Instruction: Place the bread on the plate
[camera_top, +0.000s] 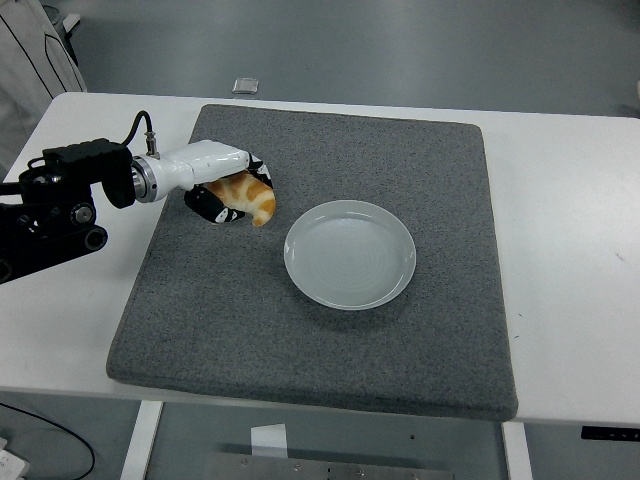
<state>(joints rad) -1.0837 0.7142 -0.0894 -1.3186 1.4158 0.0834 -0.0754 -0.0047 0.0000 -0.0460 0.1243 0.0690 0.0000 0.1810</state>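
Observation:
A golden-brown croissant-like bread (250, 195) is held in my left hand (236, 193), whose white-and-black fingers are curled around it, over the left part of the grey mat (330, 330). The bread appears lifted a little off the mat. An empty white round plate (350, 253) lies on the mat to the right of the bread, a short gap away. My left arm comes in from the left edge over the white table. My right arm is out of view.
The grey mat covers most of the white table (570, 220). A small grey object (245, 86) lies on the floor beyond the table's far edge. A white fabric item (30, 50) stands at the top left corner.

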